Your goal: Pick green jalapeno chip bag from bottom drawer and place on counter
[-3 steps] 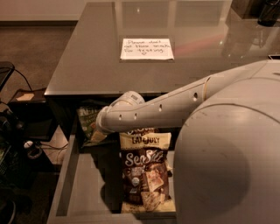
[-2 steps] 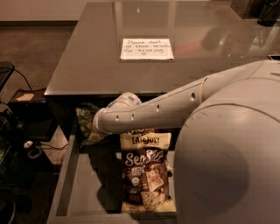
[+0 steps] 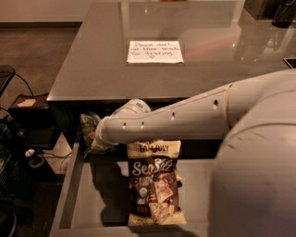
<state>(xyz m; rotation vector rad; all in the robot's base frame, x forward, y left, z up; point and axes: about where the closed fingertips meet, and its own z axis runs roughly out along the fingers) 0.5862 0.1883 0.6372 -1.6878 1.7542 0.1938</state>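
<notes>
The green jalapeno chip bag [image 3: 89, 124] stands at the back left of the open bottom drawer [image 3: 78, 194], under the edge of the counter [image 3: 92, 69]. My pale arm reaches in from the right. The gripper [image 3: 98, 139] is at the arm's left end, right against the green bag's lower right side, and the wrist hides most of it. A cream-and-brown Late July Sea Salt bag [image 3: 154, 185] lies flat in the middle of the drawer, below the arm. The counter bears a white handwritten note [image 3: 155, 51].
The Late July bag top [image 3: 152, 148] shows just under the arm. Dark objects [image 3: 282, 11] stand at the counter's far right corner. Cables and dark equipment [image 3: 18, 152] fill the floor left of the drawer. My own body [image 3: 259, 185] covers the right side.
The arm's end has edged slightly left toward the green bag. The bags in the drawer have not moved.
</notes>
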